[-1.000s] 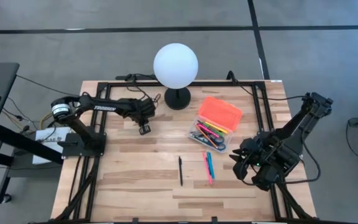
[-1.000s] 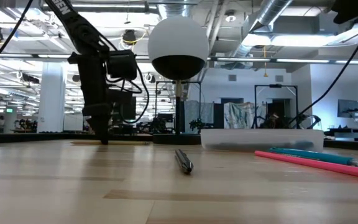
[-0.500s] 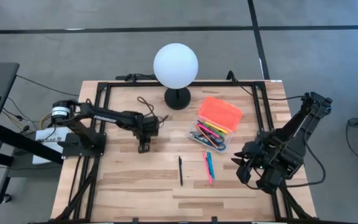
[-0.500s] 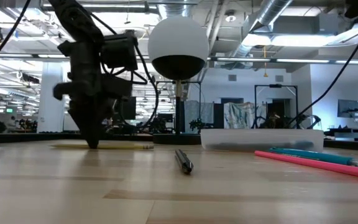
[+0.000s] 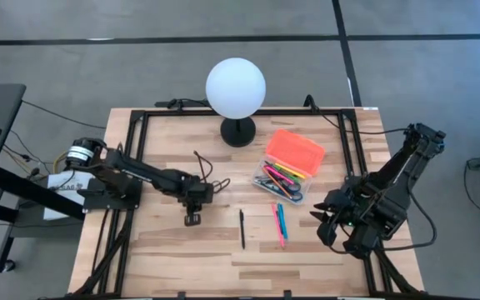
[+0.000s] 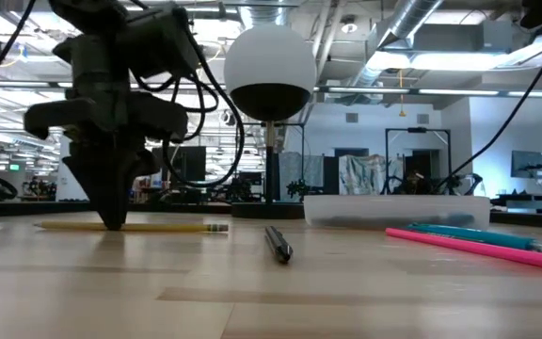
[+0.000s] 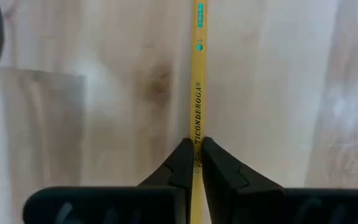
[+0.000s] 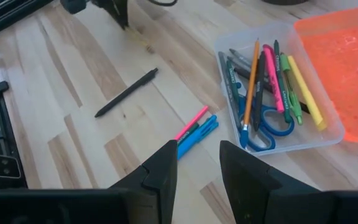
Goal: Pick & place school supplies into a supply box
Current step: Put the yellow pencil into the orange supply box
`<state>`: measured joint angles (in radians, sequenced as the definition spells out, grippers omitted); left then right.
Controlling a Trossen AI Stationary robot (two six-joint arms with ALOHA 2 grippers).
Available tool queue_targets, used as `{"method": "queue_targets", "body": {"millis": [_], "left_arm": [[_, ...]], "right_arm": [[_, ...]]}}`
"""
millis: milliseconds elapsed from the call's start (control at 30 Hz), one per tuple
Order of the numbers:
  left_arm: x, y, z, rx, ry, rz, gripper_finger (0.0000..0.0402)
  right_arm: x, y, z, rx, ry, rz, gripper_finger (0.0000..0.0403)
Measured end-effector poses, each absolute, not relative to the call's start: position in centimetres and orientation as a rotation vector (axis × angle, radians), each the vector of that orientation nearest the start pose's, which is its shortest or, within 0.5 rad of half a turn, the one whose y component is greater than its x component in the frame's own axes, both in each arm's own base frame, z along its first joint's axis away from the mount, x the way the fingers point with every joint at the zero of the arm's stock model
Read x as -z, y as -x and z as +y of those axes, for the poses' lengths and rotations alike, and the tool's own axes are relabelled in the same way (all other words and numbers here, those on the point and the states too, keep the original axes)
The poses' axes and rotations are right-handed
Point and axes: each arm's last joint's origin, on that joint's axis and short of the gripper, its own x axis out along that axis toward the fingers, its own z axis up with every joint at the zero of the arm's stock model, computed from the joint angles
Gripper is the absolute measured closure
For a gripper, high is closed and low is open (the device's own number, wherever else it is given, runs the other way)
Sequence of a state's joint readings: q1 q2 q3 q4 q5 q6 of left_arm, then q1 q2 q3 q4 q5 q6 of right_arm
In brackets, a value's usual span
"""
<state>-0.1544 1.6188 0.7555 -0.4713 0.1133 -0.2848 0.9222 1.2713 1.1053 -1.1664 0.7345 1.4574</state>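
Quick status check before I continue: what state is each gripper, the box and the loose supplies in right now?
Left gripper: shut on the yellow wooden pencil, which lies flat on the table.
Right gripper: open, empty, hovering at the table's right.
Clear plastic supply box: open, orange lid laid back, scissors and pens inside.
Black pen: loose on table.
Pink and blue pens: loose, side by side.

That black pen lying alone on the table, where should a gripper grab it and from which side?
Mid-barrel of the black pen, from straight above, jaws closing across its width. It lies flat and alone on the table, bare wood either side; the pink and blue pens lie apart.
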Motion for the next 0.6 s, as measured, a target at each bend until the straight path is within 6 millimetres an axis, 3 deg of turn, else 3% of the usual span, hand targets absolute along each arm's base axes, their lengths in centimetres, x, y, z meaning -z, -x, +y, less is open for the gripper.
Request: {"method": "queue_targets", "body": {"millis": [233, 600], "left_arm": [[-12.6, -25.7, -6.1, 0.056, 0.161, 1.317, 0.0387], [-12.6, -25.7, -6.2, 0.031, 0.133, 1.307, 0.0388]], "right_arm": [[-28.8, -14.5, 15.9, 0.466, -0.372, 0.752, 0.0290], [-28.8, -14.5, 15.9, 0.467, -0.370, 0.753, 0.0290]]}}
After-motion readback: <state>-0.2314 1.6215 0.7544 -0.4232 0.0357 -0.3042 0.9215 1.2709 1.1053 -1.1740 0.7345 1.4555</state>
